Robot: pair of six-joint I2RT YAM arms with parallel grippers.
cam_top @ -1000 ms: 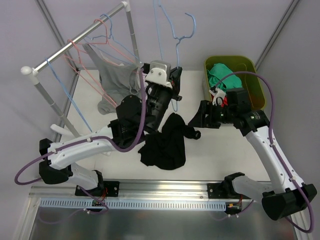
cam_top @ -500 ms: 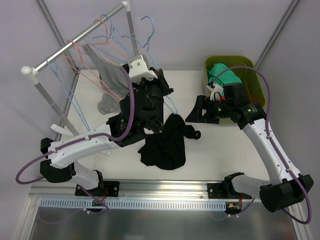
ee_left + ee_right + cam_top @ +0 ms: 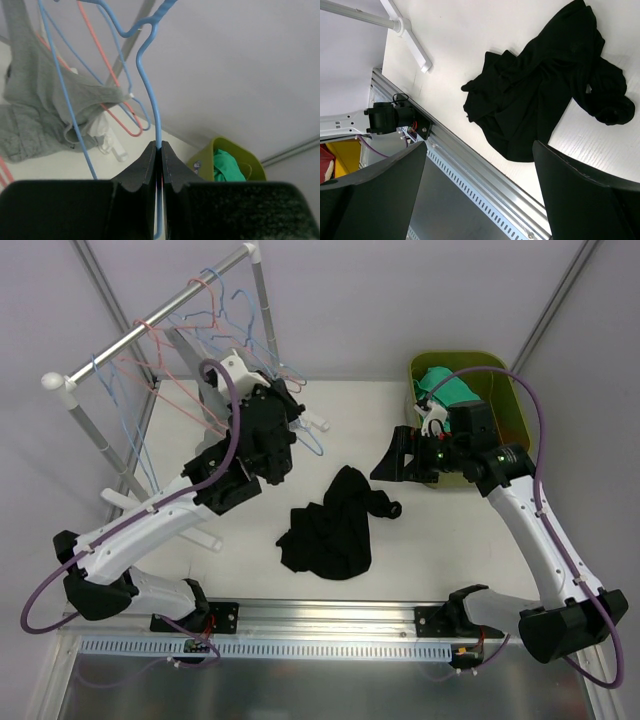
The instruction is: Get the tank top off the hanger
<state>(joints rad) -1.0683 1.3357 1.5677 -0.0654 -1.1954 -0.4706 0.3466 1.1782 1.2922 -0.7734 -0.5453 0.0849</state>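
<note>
left arm reaches up beside rack (image 3: 150, 325), left gripper (image 3: 158, 150) clenched on blue hanger (image 3: 149, 75). right arm bent, right gripper (image 3: 393, 462) spread wide, empty, tank top (image 3: 330, 525) lying ahead of it.

Soft, even light from overhead, pretty bright, no glare. The crumpled black cloth garment (image 3: 330, 535) throws barely any shadow on the white tabletop (image 3: 440, 550). Left wrist view: thin blue wire hanger (image 3: 158, 130) is crisp, left gripper (image 3: 161, 146) below it nearly pure black. Right wrist view: right gripper (image 3: 479, 146) is blurry in the lower corners.
</note>
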